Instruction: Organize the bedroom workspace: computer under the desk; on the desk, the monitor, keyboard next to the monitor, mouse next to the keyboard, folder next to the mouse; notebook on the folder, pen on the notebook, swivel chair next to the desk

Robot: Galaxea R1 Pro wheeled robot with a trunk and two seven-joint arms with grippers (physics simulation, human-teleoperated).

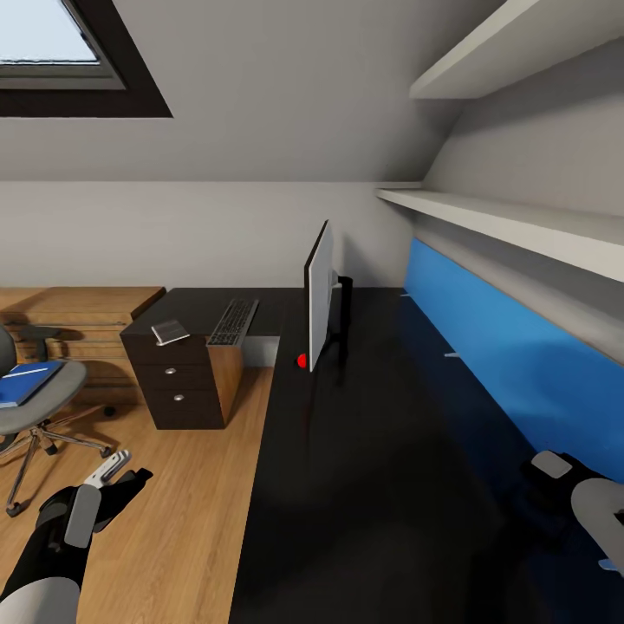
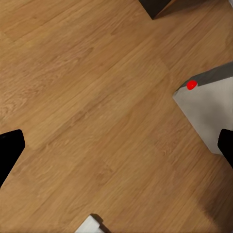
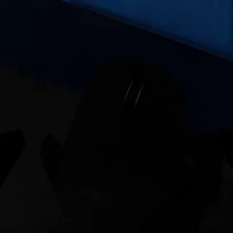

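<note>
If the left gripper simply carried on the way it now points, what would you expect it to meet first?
Most likely the bare wooden floor. The left gripper looks straight down at the boards, its fingers wide apart, with nothing between them. How far off the floor lies is unclear.

Skylight (image 1: 61, 52) upper left in sloped ceiling. Two pale shelves (image 1: 511, 221) along right wall above blue panel (image 1: 511, 364). Wooden dresser (image 1: 78, 325) against back wall. Wood floor (image 1: 186, 511) below.

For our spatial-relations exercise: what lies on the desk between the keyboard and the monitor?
In the head view, a small round red object lies between the keyboard and the monitor.
</note>
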